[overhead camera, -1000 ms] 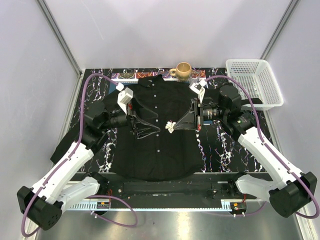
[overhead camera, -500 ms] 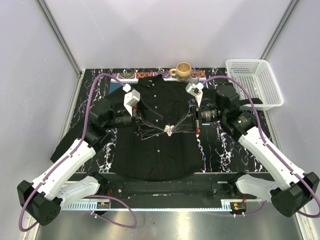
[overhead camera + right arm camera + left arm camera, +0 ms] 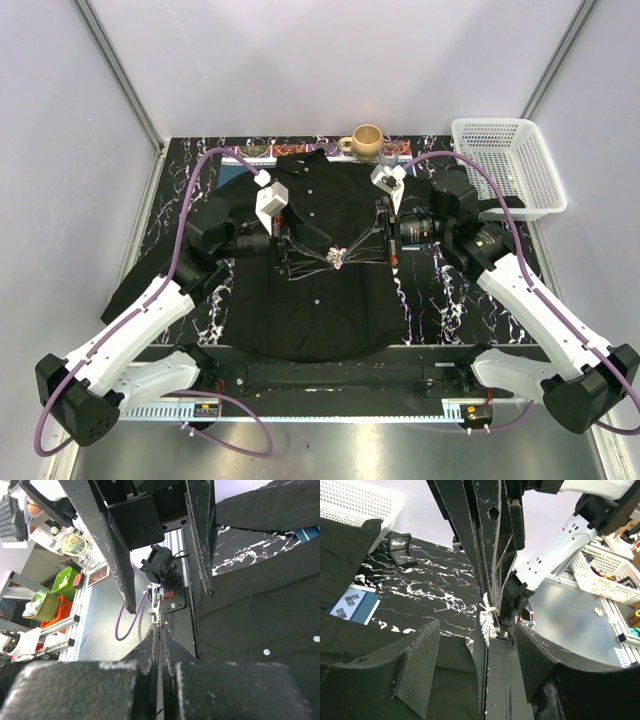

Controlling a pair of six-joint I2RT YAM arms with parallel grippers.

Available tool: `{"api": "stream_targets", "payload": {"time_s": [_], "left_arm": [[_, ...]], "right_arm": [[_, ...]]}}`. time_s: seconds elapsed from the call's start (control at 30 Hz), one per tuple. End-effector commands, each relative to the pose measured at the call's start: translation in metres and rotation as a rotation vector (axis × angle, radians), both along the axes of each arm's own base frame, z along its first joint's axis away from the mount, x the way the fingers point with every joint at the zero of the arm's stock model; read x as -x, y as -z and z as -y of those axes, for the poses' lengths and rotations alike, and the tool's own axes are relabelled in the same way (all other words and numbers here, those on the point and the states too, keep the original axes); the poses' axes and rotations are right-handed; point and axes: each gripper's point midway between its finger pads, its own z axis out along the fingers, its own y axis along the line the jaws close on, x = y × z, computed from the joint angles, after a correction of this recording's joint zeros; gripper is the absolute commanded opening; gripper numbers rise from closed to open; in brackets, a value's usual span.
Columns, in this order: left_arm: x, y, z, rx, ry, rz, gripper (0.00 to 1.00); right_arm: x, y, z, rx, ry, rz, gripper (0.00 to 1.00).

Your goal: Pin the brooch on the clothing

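- Brooch (image 3: 338, 256) work over the chest looks like the step in hand. The small whitish ornament sits at the centre of the top view, above the black shirt (image 3: 330, 320) and close to its row of white buttons.
- To do it well, the two arms need to stay lined up nose to nose. Any sideways drift would twist so small a piece out of its pinch.
- The fabric under the brooch should lie flat or be lifted in one clean fold, so that the pin catches only the front layer. Whether the pin is open is too small to tell.
- A slow, low approach seems wise — the cloth is limp and would bunch under a push.
- The right gripper (image 3: 350, 254) comes in from the right of the top view with its jaws pressed together. In the left wrist view its tips (image 3: 487, 600) carry the brooch (image 3: 487, 622) at their very end, so it has the ornament pinched.
- The left gripper (image 3: 324, 257) reaches in from the left with its jaws parted. In its own view the fingers (image 3: 420, 670) stand wide at the lower corners, flanking the brooch without touching it, and they hold nothing.
- The right wrist view agrees — the right gripper's own tips (image 3: 159, 652) meet at bottom centre, while the left fingers (image 3: 122, 555) spread apart above.
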Motion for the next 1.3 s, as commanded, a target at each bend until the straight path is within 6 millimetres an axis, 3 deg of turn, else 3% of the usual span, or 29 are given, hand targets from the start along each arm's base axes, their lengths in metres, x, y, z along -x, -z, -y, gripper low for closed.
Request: {"api": "stream_targets", "payload": {"time_s": [0.0,0.27,0.9,1.27], "left_arm": [[-0.01,-0.025,0.003,0.044,-0.048,0.071,0.63],[-0.01,-0.02,0.005,0.035,-0.05,0.057,0.52],[-0.014,-0.015,0.009,0.018,-0.065,0.024,0.49],[-0.021,-0.01,0.009,-0.004,-0.1,0.019,0.35]], "right_arm": [[-0.004,-0.023,-0.003,-0.041,0.029,0.082,0.0],[-0.008,-0.022,-0.005,-0.036,0.06,0.076,0.0],[-0.012,-0.022,-0.007,-0.037,0.076,0.089,0.0],[-0.009,-0.024,-0.006,-0.043,0.065,0.099,0.0]]}}
